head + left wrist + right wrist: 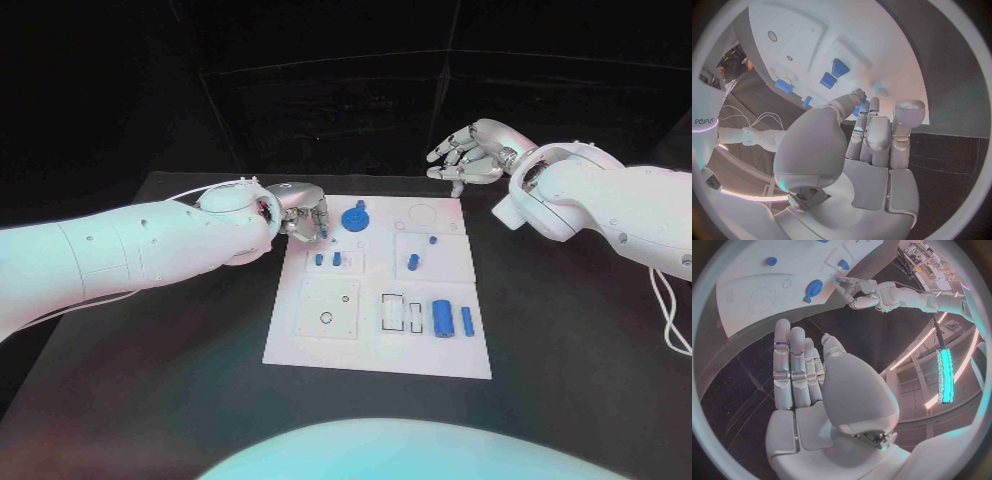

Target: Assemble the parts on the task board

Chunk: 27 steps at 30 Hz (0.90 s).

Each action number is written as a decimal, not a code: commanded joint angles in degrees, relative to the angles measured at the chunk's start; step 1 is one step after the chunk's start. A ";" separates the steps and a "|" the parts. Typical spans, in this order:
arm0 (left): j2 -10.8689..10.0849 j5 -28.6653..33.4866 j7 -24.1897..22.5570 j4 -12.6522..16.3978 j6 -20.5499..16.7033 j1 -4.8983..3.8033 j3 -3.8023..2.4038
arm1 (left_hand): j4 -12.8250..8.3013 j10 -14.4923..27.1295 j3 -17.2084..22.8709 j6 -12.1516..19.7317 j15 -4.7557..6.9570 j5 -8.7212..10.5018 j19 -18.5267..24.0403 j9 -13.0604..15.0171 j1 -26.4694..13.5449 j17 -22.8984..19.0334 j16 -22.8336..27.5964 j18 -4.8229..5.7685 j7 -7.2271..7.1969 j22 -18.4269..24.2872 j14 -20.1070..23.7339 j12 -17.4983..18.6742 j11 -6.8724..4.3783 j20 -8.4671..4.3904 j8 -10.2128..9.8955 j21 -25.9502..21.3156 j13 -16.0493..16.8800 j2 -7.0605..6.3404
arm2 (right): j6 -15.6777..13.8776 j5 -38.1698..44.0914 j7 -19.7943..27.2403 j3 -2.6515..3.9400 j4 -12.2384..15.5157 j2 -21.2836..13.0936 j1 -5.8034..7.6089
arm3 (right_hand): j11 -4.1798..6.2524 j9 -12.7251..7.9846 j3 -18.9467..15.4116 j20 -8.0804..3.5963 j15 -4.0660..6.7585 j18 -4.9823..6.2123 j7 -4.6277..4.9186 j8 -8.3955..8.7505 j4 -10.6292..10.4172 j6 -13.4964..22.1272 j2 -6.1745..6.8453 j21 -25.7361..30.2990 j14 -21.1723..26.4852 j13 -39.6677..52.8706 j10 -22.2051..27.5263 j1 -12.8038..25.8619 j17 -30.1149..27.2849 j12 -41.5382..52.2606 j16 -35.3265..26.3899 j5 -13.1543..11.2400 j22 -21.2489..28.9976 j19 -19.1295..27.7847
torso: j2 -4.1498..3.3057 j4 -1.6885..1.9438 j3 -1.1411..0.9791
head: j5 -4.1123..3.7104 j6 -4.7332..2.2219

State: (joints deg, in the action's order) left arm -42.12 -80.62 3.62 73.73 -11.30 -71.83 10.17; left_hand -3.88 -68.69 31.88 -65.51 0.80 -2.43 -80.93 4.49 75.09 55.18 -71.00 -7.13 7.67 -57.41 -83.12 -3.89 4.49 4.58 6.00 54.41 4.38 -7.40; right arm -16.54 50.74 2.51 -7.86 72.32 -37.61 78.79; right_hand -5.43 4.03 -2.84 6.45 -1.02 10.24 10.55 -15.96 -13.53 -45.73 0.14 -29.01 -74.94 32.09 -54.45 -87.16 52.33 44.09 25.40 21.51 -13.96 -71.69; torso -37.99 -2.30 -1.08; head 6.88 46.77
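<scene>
The white task board point(332, 345) lies in the middle of the black table. My left hand point(304, 217) hovers over its far left corner, fingertips pointing down above two small blue pegs point(329, 259) standing in a square recess. Between the thumb and fingers point(869, 131) shows a small blue part point(861, 107), which the hand seems to pinch. A round blue part point(358, 214) sits just right of that hand. My right hand point(470, 155) hangs past the board's far right corner, fingers point(792, 367) partly curled and holding nothing. Two blue cylinders point(453, 319) lie near the board's right edge.
Two more blue pieces point(420, 255) sit in the square recess at the board's far right. Empty outlines, among them a ring point(421, 214) and rectangular slots point(402, 313), mark the board. Black table point(577, 340) surrounds it, with a dark curtain behind.
</scene>
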 commanded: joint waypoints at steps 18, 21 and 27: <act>-1.67 10.22 -3.94 1.26 -5.29 -0.04 -0.01 | 0.28 -0.16 -0.15 -0.38 0.13 -0.36 -0.15 0.09 -0.22 0.13 0.02 -0.22 -0.11 0.14 -0.21 -0.32 -0.36 0.16 0.38 -0.19 0.14 -0.02 | 0.02 -0.16 0.32 0.03 0.02 -0.20 0.12 | 0.12 -0.08 -0.22 -0.04 0.19 0.18 -0.19 -0.33 -0.03 0.35 -0.43 0.39 0.05 -0.08 0.25 -0.31 -0.08 0.21 0.28 0.16 -0.02 -0.48 | 0.00 0.06 -0.03 | -0.13 -0.28; -1.86 11.01 -4.05 1.39 -5.28 -0.04 -0.01 | 0.29 -0.18 -0.16 -0.40 0.13 -0.35 -0.15 0.09 -0.23 0.14 0.01 -0.23 -0.11 0.16 -0.21 -0.33 -0.36 0.15 0.39 -0.21 0.14 0.00 | 0.02 -0.17 0.32 0.03 0.03 -0.20 0.12 | 0.12 -0.08 -0.22 -0.04 0.19 0.18 -0.19 -0.33 -0.03 0.35 -0.43 0.39 0.05 -0.08 0.25 -0.31 -0.08 0.21 0.28 0.16 -0.02 -0.48 | 0.02 0.02 -0.02 | -0.07 -0.30; -1.87 12.36 -4.56 1.63 -5.55 0.00 0.00 | 0.32 -0.23 -0.18 -0.44 0.15 -0.35 -0.14 0.10 -0.25 0.19 -0.02 -0.24 -0.13 0.21 -0.23 -0.36 -0.38 0.14 0.42 -0.28 0.16 0.04 | 0.03 -0.17 0.30 0.03 0.03 -0.21 0.12 | 0.12 -0.08 -0.22 -0.04 0.19 0.18 -0.19 -0.33 -0.03 0.35 -0.43 0.39 0.05 -0.08 0.25 -0.31 -0.08 0.21 0.28 0.16 -0.02 -0.48 | -0.02 -0.05 0.02 | -0.03 -0.34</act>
State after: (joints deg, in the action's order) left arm -44.03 -70.71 0.35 75.22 -15.77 -71.77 10.20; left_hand -3.84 -68.81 31.84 -65.52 0.80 -2.43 -80.93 4.51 75.10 55.29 -71.00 -7.12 7.66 -57.26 -83.12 -3.89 4.37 4.59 6.23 54.41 4.48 -7.40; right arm -16.54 50.72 2.49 -7.87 72.29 -37.80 78.78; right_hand -5.43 4.03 -2.84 6.45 -1.02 10.24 10.55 -15.96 -13.53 -45.73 0.14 -29.01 -74.94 32.09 -54.45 -87.16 52.33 44.09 25.40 21.51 -13.96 -71.69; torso -37.97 -2.29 -1.09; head 6.82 46.42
